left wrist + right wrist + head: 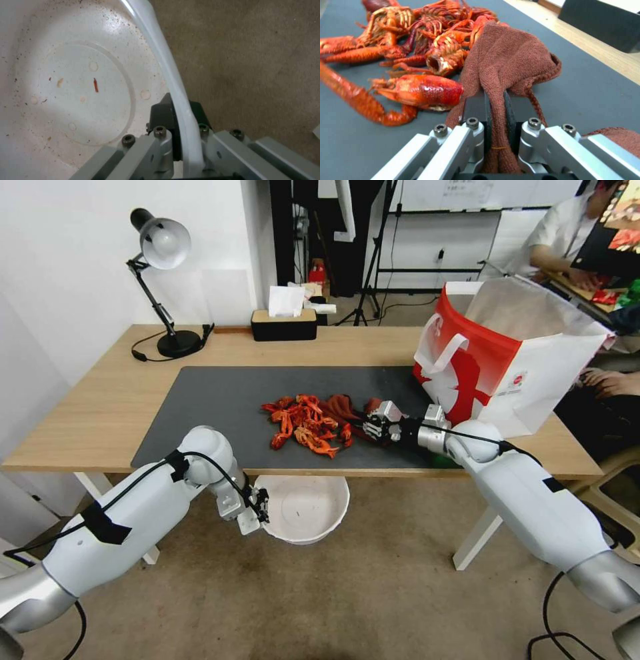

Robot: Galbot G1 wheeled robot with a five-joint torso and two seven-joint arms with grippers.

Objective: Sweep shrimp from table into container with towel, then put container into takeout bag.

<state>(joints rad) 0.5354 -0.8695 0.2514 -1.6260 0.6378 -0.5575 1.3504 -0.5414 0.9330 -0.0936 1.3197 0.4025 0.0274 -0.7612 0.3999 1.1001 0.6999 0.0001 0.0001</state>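
On the grey mat (220,407) of the table (87,413), near its front edge, the shrimp (303,423) are heaped in a loose pile. The towel (343,410) is pressed against the pile on the side facing the takeout bag (507,360). The towel is pinched between the closed fingers of the right gripper (373,425), which is held low over the mat; in the right wrist view a fold of cloth is seen clamped tight between the two black pads (473,107). The takeout bag is stood upright at the right end of the table, its mouth open. Below the front edge of the table, in front of the pile, the container (307,507) is held by the left gripper (257,507), whose fingers are closed on the rim. A small red scrap (95,85) is seen on the container floor.
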